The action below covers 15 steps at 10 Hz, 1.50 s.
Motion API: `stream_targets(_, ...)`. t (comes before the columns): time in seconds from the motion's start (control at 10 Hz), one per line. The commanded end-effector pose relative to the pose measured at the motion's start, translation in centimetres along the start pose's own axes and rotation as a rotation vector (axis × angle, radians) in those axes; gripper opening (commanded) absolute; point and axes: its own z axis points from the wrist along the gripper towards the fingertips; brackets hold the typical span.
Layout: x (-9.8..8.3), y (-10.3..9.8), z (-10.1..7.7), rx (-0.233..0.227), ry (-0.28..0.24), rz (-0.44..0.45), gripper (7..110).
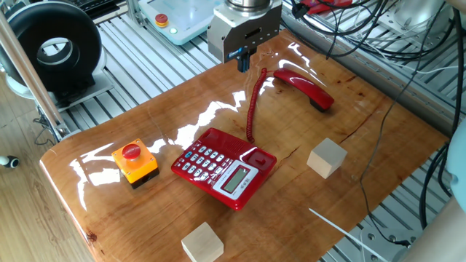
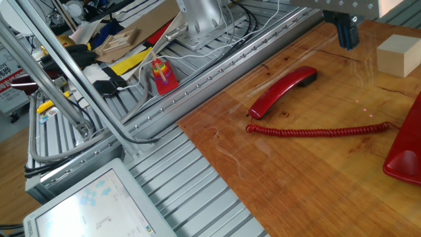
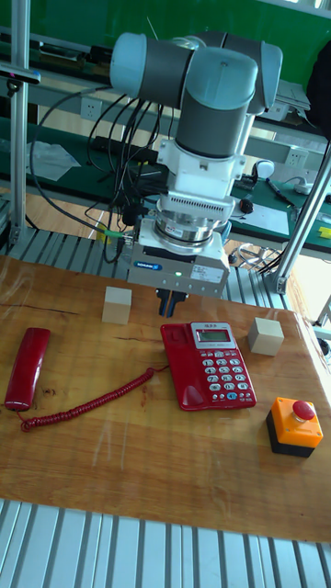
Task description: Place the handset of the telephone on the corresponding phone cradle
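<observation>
One arm hangs upright over the table's (image 1: 145, 211) far edge, gripper (image 1: 243, 61) pointing down, jaws close together, holding nothing. Handset (image 1: 304, 88) lies flat on the wood, well apart from the telephone (image 1: 223, 167), coiled cord (image 1: 253, 109) stretched between. Two wooden blocks (image 1: 326, 157) and an orange button box (image 1: 135, 161) around; grooved metal framing borders it.

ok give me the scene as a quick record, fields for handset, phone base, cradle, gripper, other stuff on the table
handset: handset lies flat on the wooden table, off the base, nothing holding it
phone base: telephone mid-table, keypad up, joined to the handset by the coiled cord
cradle: phone cradle unoccupied
gripper: gripper up above the table, apart from the handset, holding nothing; open or shut unclear
other: orange button box; two wooden blocks
</observation>
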Motion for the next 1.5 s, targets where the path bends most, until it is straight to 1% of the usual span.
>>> stream_targets(0.0, -2.8, -1.2, -0.8, -0.020, -0.006, 0.014, 7)
stream_targets(0.1, -5.2, -2.0, -1.5, -0.062, 0.002, 0.003, 7)
stream_targets(0.2, -7.2, -4.1, -2.1, -0.063, 0.003, -0.003, 7)
stream_targets(0.3, -8.8, -6.4, -2.6, -0.077, 0.003, -0.021, 7)
stream_targets(0.4, -9.7, -9.3, -3.0, -0.081, 0.010, -0.061, 7)
stream_targets(0.5, -10.1, -13.1, -3.6, -0.074, 0.024, -0.105, 7)
stream_targets(0.6, -9.9, -16.4, -3.9, -0.050, 0.027, -0.141, 7)
stream_targets(0.7, -9.7, -19.8, -3.8, -0.012, 0.017, -0.170, 7)
stream_targets(0.8, -9.2, -22.3, -3.6, 0.007, 0.014, -0.205, 7)
stream_targets(0.9, -8.4, -24.6, -3.4, 0.036, 0.017, -0.232, 7)
stream_targets(1.0, -7.7, -26.1, -2.8, 0.060, 0.014, -0.244, 7)
stream_targets(1.1, -7.2, -25.9, -2.1, 0.030, 0.009, -0.254, 7)
stream_targets(1.2, -7.1, -25.3, -1.8, 0.004, 0.007, -0.257, 7)
stream_targets(1.3, -7.8, -24.8, -1.7, 0.003, -0.001, -0.234, 7)
stream_targets(1.4, -10.2, -24.4, -1.1, 0.019, -0.066, -0.175, 7)
